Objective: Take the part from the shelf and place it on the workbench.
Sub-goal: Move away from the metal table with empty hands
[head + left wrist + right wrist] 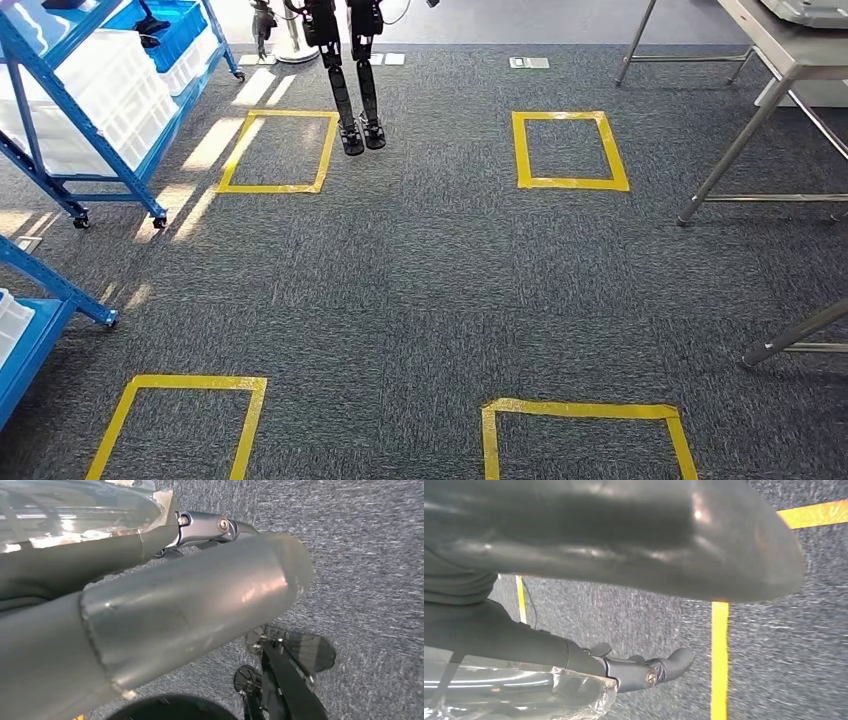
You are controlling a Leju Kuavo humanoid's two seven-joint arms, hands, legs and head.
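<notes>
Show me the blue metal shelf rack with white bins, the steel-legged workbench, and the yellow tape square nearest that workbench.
blue metal shelf rack (122, 172), head view, on its lower front rail.
steel-legged workbench (738, 145), head view, on its slanting front leg.
yellow tape square (521, 150), head view, on its left strip.

Grey thick thumb (190, 615), screwed metal finger (649, 672).

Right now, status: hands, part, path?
Left hand and right hand hang over carpet, nothing held. Part not picked. Blue shelf ahead-left, workbench ahead-right, another robot's legs between.
</notes>
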